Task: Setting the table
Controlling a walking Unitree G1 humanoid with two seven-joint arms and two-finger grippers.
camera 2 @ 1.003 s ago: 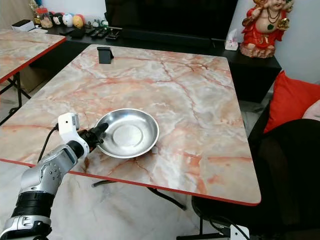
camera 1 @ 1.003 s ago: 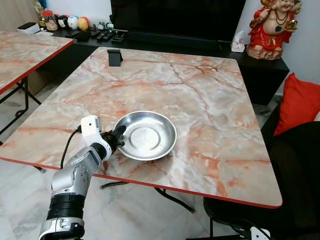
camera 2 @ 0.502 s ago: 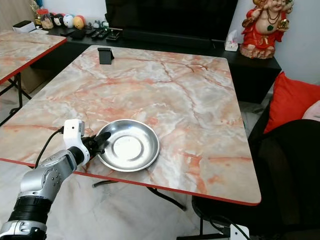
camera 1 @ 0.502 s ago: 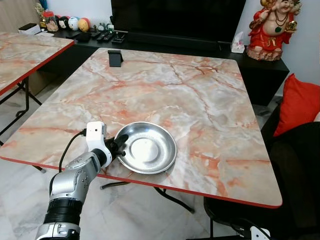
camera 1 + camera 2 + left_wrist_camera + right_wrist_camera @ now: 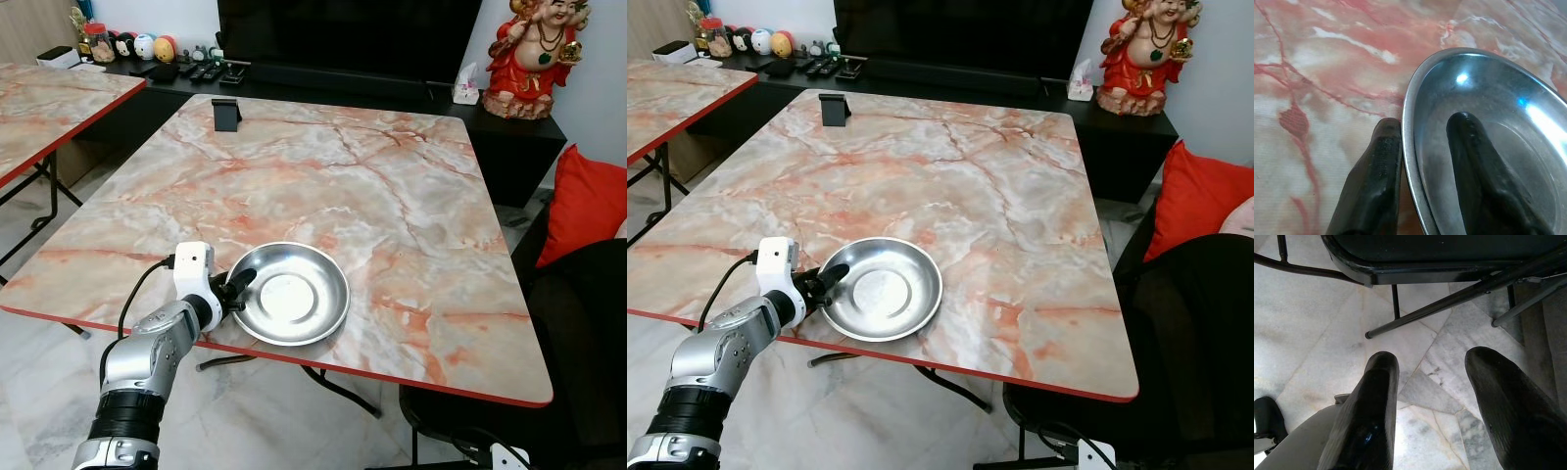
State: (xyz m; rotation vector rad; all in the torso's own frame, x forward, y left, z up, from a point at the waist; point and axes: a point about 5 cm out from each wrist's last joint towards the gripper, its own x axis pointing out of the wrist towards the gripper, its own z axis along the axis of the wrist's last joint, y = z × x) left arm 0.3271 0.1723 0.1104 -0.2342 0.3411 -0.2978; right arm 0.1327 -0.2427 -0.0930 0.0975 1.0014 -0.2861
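A shallow steel dish (image 5: 291, 294) lies on the marble table (image 5: 392, 176), close to its front edge on the left. My left gripper (image 5: 238, 284) is open around the dish's left rim. In the left wrist view one black finger (image 5: 1378, 166) lies outside the rim on the tabletop and the other rests inside the dish (image 5: 1498, 112). My right gripper (image 5: 1433, 357) hangs open over the pale floor tiles with nothing between its fingers, near black chair legs (image 5: 1449, 306).
A black phone stand (image 5: 225, 113) sits at the table's far left edge. A second marble table (image 5: 49, 103) stands to the left. A dark chair (image 5: 578, 333) and a red cushion (image 5: 588, 201) are on the right, a red statue (image 5: 537, 54) behind.
The left gripper has drawn the dish nearer to the table's front edge and a little to the right. Its fingers now stand open around the rim.
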